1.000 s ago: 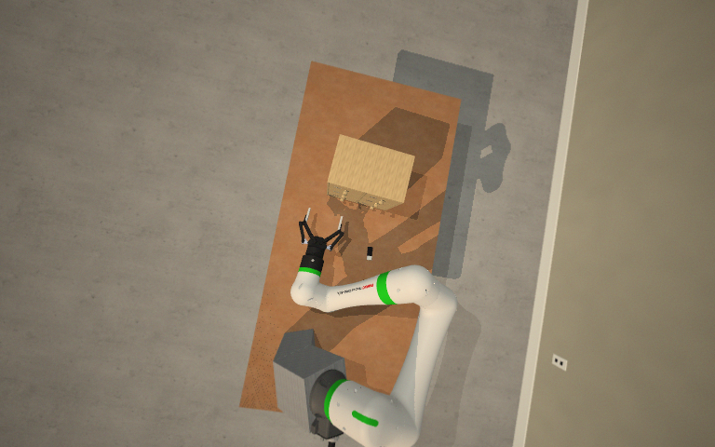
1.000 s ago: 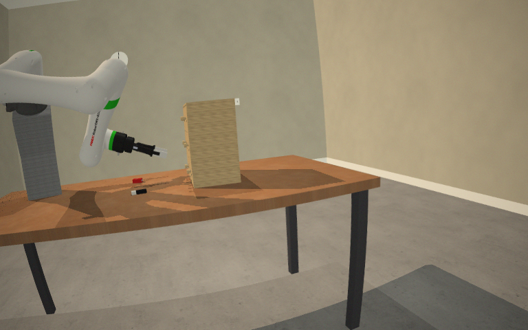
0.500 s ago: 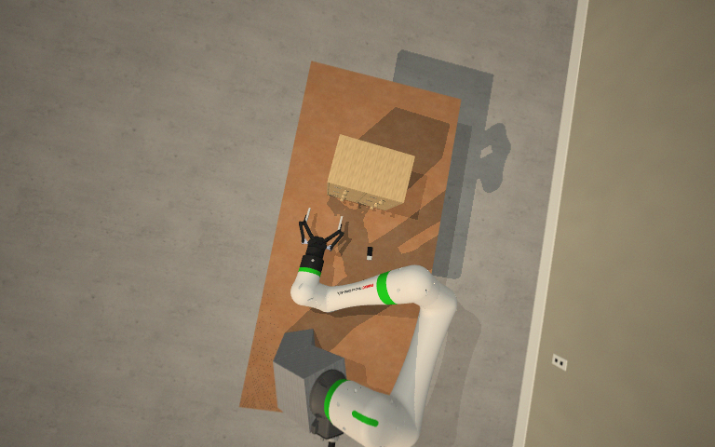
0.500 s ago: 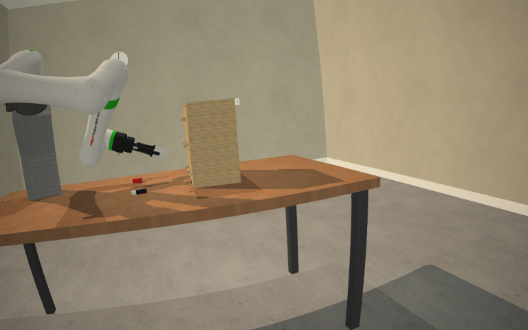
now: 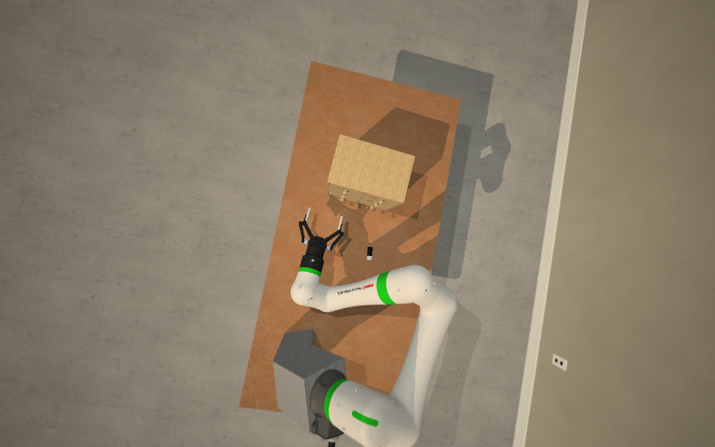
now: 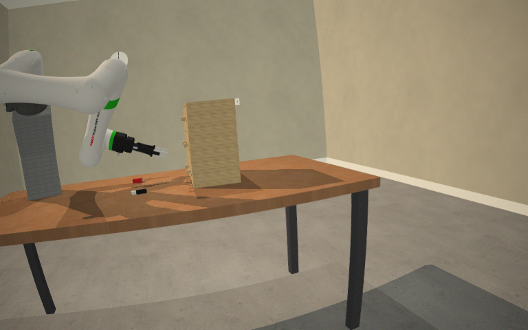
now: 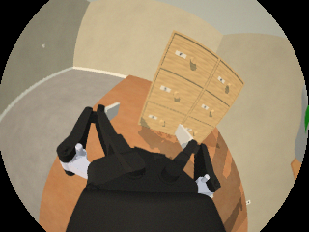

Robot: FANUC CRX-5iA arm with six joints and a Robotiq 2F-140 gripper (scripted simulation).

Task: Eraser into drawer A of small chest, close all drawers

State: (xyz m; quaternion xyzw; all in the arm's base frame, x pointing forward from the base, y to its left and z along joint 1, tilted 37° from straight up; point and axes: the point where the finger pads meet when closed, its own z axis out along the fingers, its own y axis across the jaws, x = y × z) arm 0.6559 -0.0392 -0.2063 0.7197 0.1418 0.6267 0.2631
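The eraser (image 5: 370,252) (image 6: 139,192) is being left beyond the right-hand finger of the widely spread gripper (image 5: 324,214) (image 6: 161,151) (image 7: 149,125) (long axis nearly parallel to its pointing direction).

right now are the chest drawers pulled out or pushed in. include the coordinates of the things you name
Pushed in, as far as visible: in the wrist view the chest's drawer fronts (image 7: 181,79) sit flush, with only the knobs standing out.

Chest (image 5: 371,168) (image 6: 214,144) (image 7: 185,87) seemingly matt, grained wood.

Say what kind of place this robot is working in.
Probably a bare room set up as a robot test area: a white jointed arm with green bands on a grey block-shaped pedestal, a brown wooden table, and plain beige walls.
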